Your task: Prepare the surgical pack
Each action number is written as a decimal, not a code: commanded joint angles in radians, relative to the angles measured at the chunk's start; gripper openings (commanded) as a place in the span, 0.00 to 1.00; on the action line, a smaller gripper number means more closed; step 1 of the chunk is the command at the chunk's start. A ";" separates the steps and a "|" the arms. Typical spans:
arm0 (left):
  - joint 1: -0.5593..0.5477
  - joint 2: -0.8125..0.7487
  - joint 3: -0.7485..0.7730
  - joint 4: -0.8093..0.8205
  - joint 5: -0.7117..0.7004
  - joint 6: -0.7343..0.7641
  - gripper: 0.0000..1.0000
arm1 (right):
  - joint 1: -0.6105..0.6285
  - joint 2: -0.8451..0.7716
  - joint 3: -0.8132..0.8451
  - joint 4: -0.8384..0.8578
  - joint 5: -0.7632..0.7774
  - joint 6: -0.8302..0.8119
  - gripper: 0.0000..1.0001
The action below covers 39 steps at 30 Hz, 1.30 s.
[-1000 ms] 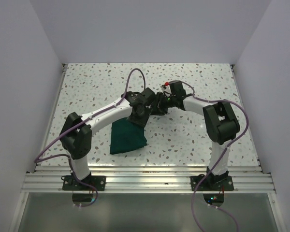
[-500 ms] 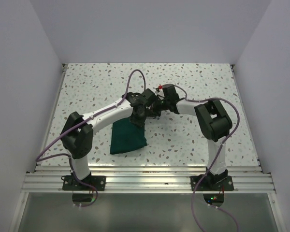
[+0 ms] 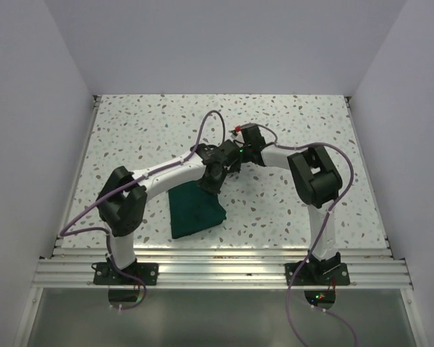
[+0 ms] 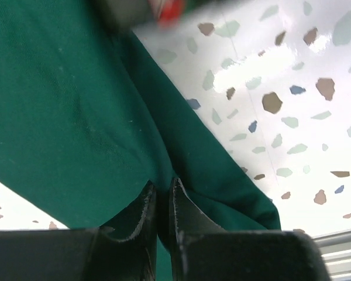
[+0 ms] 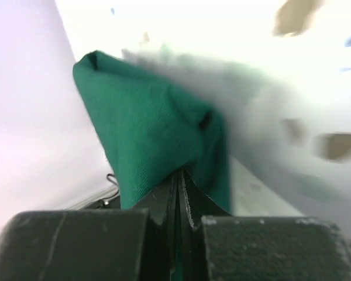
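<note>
Pinching a fold of the dark green drape (image 3: pixel 194 211) with the left gripper (image 4: pixel 161 190), jaws nearly together on the cloth. Lying left of centre on the speckled tabletop (image 3: pixel 296 116), toward the near edge, as a folded bundle. Long axis running roughly near to far, near edge slanting, far end gathered up and pointing rightward under the arms over mid-table. Clamped on that same raised end from the right with the right gripper (image 5: pixel 178 175), jaws fully together on the fabric.
</note>
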 commanded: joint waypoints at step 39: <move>-0.133 -0.079 -0.309 0.234 0.458 -0.049 0.39 | -0.120 0.029 0.071 -0.122 -0.119 -0.044 0.00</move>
